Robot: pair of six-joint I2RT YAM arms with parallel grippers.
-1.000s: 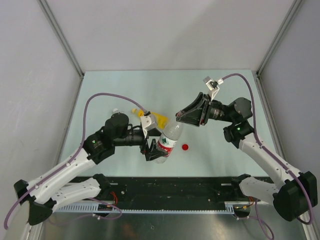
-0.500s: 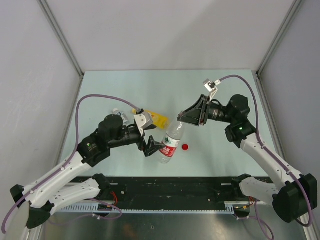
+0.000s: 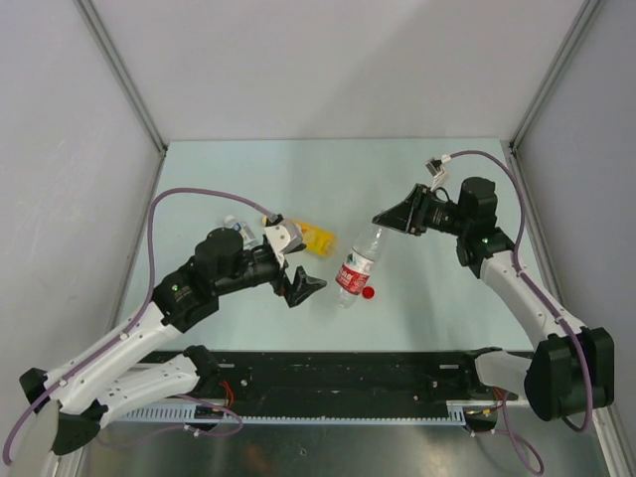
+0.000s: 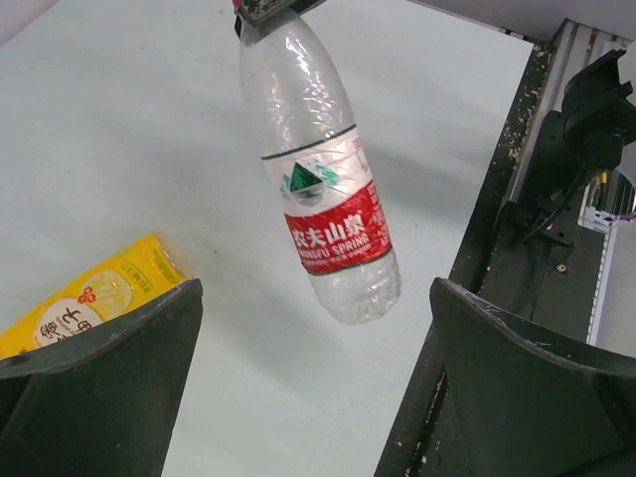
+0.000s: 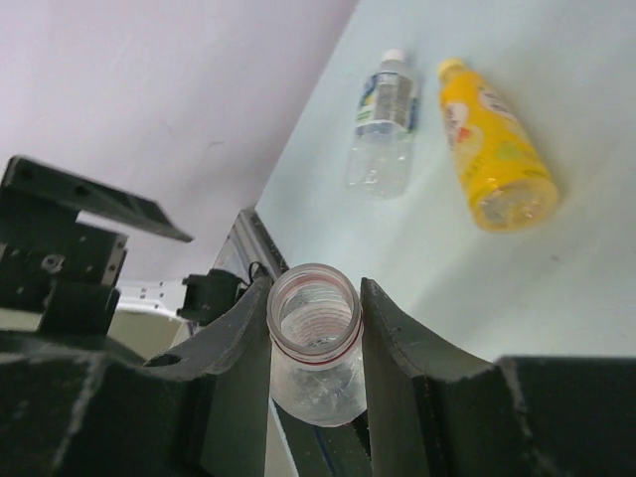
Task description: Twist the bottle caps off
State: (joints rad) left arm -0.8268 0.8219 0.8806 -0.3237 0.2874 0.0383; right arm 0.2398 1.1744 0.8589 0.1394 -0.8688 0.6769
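Note:
My right gripper (image 3: 384, 223) (image 5: 313, 295) is shut on the neck of the slim clear bottle (image 3: 354, 272) (image 4: 323, 189) with the red label. Its mouth (image 5: 313, 303) is open, with no cap on it. The bottle hangs tilted, base toward the near edge, casting a shadow on the table. A red cap (image 3: 368, 292) lies on the table beside the base. My left gripper (image 3: 304, 286) (image 4: 316, 298) stands open just left of the bottle, apart from it. The yellow bottle (image 3: 316, 237) (image 5: 492, 149) and the short clear bottle (image 3: 235, 225) (image 5: 383, 124) lie on their sides, capped.
The pale green table (image 3: 298, 179) is walled by grey panels left, right and behind. A black rail (image 3: 338, 373) runs along the near edge. My left arm (image 3: 224, 263) covers part of the short clear bottle.
My left gripper has moved only slightly. My right gripper has pulled right with the bottle's neck, swinging the bottle that way.

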